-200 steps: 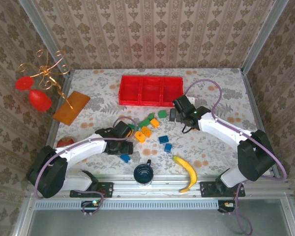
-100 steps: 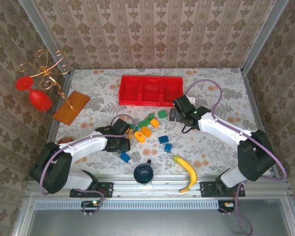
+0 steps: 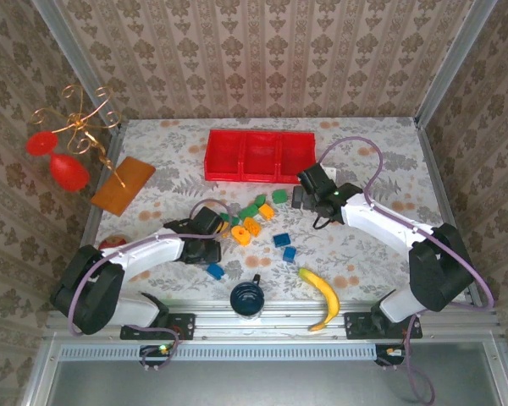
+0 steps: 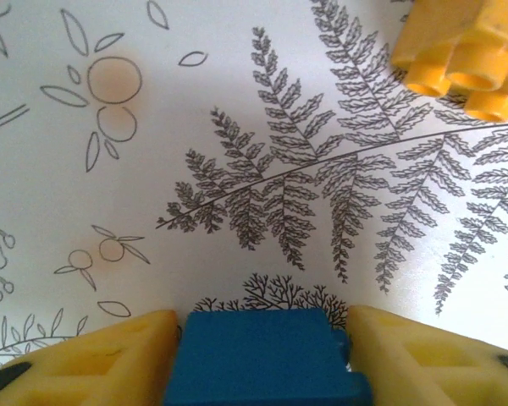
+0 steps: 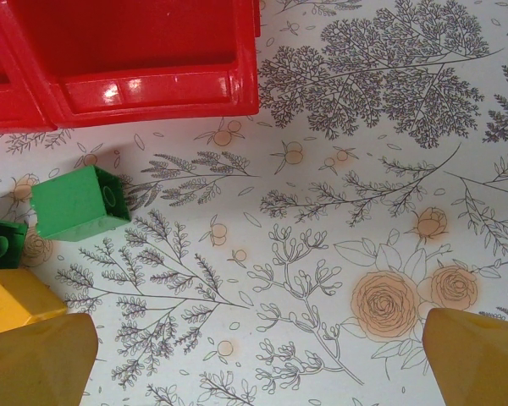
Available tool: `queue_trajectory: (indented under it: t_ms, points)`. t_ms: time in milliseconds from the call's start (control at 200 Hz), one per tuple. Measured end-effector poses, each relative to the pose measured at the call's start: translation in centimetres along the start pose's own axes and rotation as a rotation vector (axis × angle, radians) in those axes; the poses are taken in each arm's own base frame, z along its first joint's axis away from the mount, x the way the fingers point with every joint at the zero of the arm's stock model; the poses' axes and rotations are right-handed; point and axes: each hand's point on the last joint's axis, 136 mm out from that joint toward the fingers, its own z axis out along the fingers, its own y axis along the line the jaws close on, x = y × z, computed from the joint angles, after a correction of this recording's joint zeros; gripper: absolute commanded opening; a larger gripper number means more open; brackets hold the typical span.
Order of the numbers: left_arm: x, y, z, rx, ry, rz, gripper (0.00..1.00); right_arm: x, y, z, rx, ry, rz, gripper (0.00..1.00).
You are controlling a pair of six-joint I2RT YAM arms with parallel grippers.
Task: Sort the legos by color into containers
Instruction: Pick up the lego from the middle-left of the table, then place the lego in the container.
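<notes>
- Closing on a blue brick [image 4: 262,368], the left gripper [image 4: 262,334] has its two yellow fingers [image 4: 93,359] at the brick's opposite sides
- Whether that brick rests on the cloth [image 4: 237,127] or hangs just above it is hard to tell from so close
- An orange brick [image 4: 461,46] lies ahead of the left gripper, at the upper right of the left wrist view, apart from the blue one
- The right gripper [image 5: 258,355] has its fingers wide apart with only cloth between them, just on the near side of the tray's right end
- The red tray [image 3: 237,179] lies across the far middle of the cloth, its long side toward the arms
- From the right wrist, a green brick [image 5: 76,203] sits near the tray's front wall without touching it
- From above, the loose bricks cluster between the two grippers: greens [image 3: 250,210] nearest the tray, oranges [image 3: 251,226] next, two blues [image 3: 281,239] nearer the arms
- Another blue [image 3: 215,271] lies just beside the left arm
- A banana [image 3: 322,296] and a cup [image 3: 247,298] sit at the near edge
</notes>
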Motion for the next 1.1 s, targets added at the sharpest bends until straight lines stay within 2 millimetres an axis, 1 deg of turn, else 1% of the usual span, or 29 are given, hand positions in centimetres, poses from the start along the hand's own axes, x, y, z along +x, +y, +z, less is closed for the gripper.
queue_trajectory:
  t_ms: [110,285,375,430,475,560,670,810,865,950,1010,1100]
  points:
    - [0.0,0.1,0.0,-0.008,-0.002,-0.002,0.37,0.0,0.0,0.0,0.0,0.0,0.0,1.0]
    - [-0.2,0.2,-0.1,-0.01,-0.003,-0.002,0.34,-0.1,-0.1,-0.1,0.002,-0.004,0.001,1.0]
    - [-1.1,0.1,-0.6,-0.007,-0.024,-0.016,0.32,-0.4,-0.1,-0.4,-0.002,-0.016,0.006,1.0]
    - [-2.4,0.1,-1.2,-0.001,-0.058,-0.031,0.32,-0.7,-0.1,-0.8,-0.007,-0.028,0.011,1.0]
    - [-3.7,0.0,-2.0,0.006,-0.095,-0.039,0.3,-0.9,-0.1,-1.0,-0.011,-0.038,0.016,1.0]
    - [-6.9,-0.5,-3.9,0.037,-0.189,-0.052,0.29,-1.2,-0.3,-1.3,-0.009,-0.053,0.021,1.0]
    - [-11.6,-1.1,-6.5,0.081,-0.317,-0.061,0.28,-1.5,-0.5,-1.5,-0.001,-0.065,0.024,1.0]
    - [-17.8,-2.1,-8.9,0.104,-0.44,-0.047,0.28,-1.5,-0.9,-1.6,0.012,-0.073,0.031,1.0]
    - [-19.9,-2.6,-9.3,0.108,-0.479,-0.033,0.28,-1.3,-1.0,-1.6,0.015,-0.073,0.034,1.0]
    - [-22.7,-3.3,-9.7,0.113,-0.517,-0.008,0.28,-1.1,-1.3,-1.6,0.022,-0.071,0.042,1.0]
    - [-24.4,-3.5,-9.6,0.112,-0.529,0.004,0.28,-1.0,-1.4,-1.6,0.028,-0.069,0.044,1.0]
    - [-27.3,-3.2,-9.2,0.103,-0.55,0.007,0.28,-1.0,-1.7,-1.6,0.036,-0.074,0.048,1.0]
